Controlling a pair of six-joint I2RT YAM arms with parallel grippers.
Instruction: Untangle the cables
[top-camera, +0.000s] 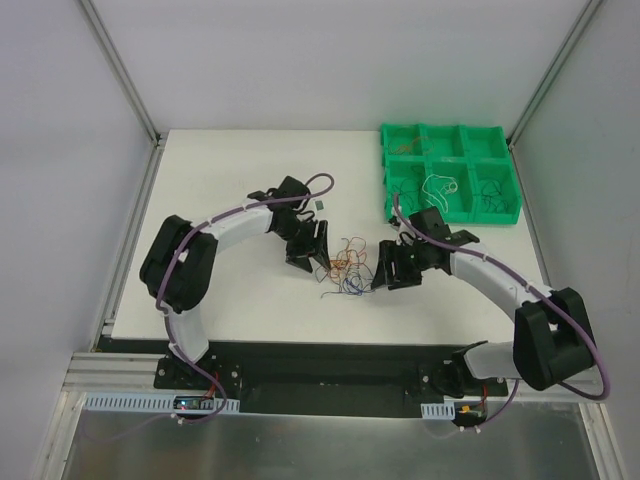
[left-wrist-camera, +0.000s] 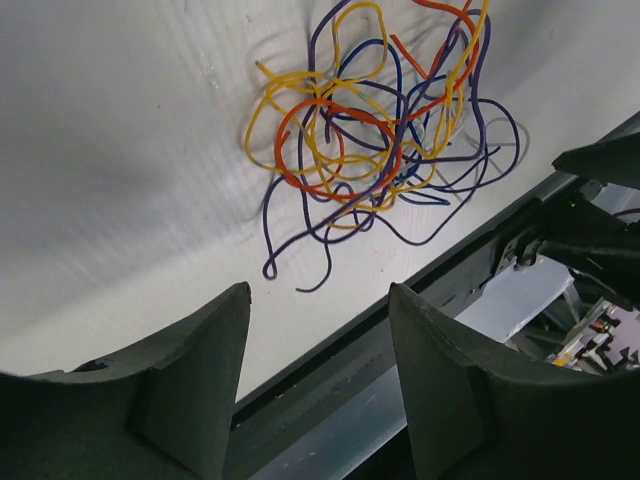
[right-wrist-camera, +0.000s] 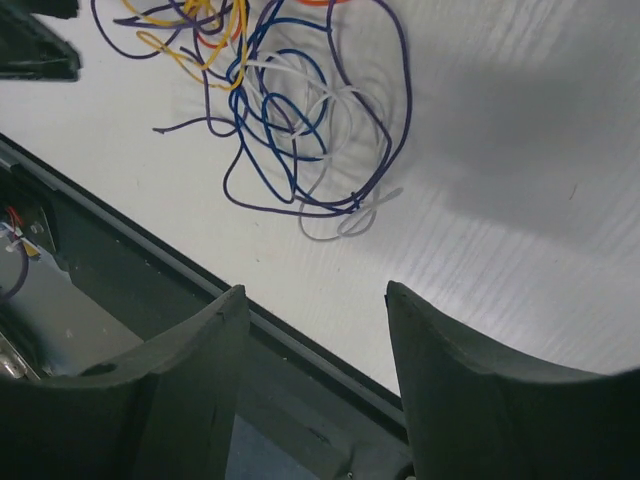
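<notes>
Here, the cables (top-camera: 347, 265) lie as a loose knot on the white bench (top-camera: 240, 180), close to its near edge and about midway between the left and right edges. The left gripper (top-camera: 318, 264) hangs just left of the knot, and the right gripper (top-camera: 384, 276) just right of it. Both have their jaws spread apart with nothing between them.

From the left wrist, the gripper (left-wrist-camera: 320, 370) looks across a strip of bare bench at orange, yellow, red and purple loops (left-wrist-camera: 370, 130); one purple tail trails toward the near edge. From the right wrist, the gripper (right-wrist-camera: 318, 380) faces blue, purple and white strands (right-wrist-camera: 290, 110), the pale loop lying nearest the edge. Beyond that edge runs a dark rail (right-wrist-camera: 150, 300).

Bare surface stretches from the knot to the far edge and the far left corner. A green tray (top-camera: 452, 128) fills the far right corner, with a few thin strands in its compartments.
</notes>
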